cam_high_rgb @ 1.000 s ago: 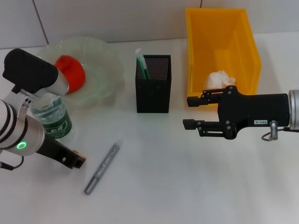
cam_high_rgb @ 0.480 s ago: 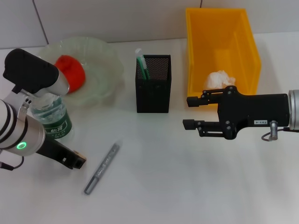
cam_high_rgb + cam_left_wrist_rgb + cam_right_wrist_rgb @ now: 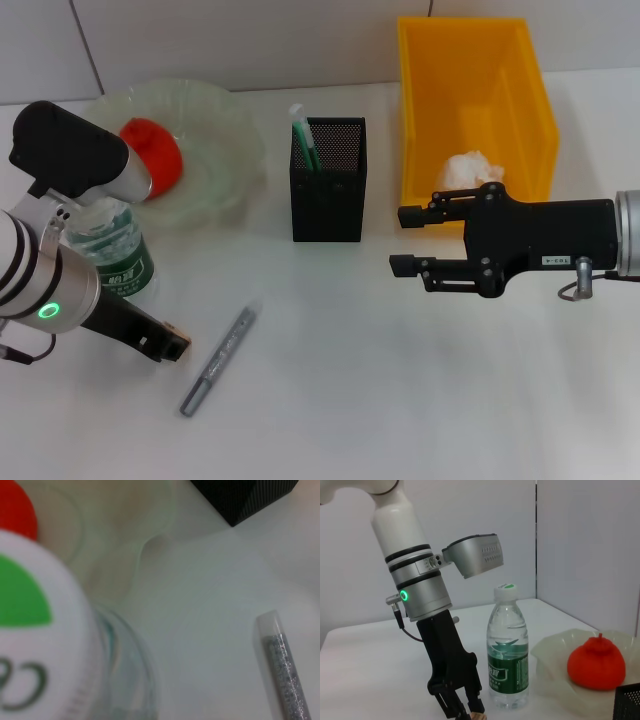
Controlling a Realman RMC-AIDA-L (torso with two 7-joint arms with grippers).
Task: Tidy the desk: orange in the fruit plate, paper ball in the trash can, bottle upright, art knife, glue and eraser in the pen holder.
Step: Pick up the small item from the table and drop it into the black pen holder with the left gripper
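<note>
White table [image 3: 400, 400] is carrying everything under a pale tiled wall. Standing upright on it, the clear plastic water bottle with green label [image 3: 115, 255] is partly hiding behind the left arm. Left pincer [image 3: 165, 345] is hovering just beside the bottle; it is clenched on a small object. Nearby, the silver-grey art knife [image 3: 220, 360] is lying flat. Right pincer [image 3: 403, 240] is hanging released beside the black mesh pen holder [image 3: 328, 185], partly blocking the yellow plastic bin [image 3: 470, 90].
</note>
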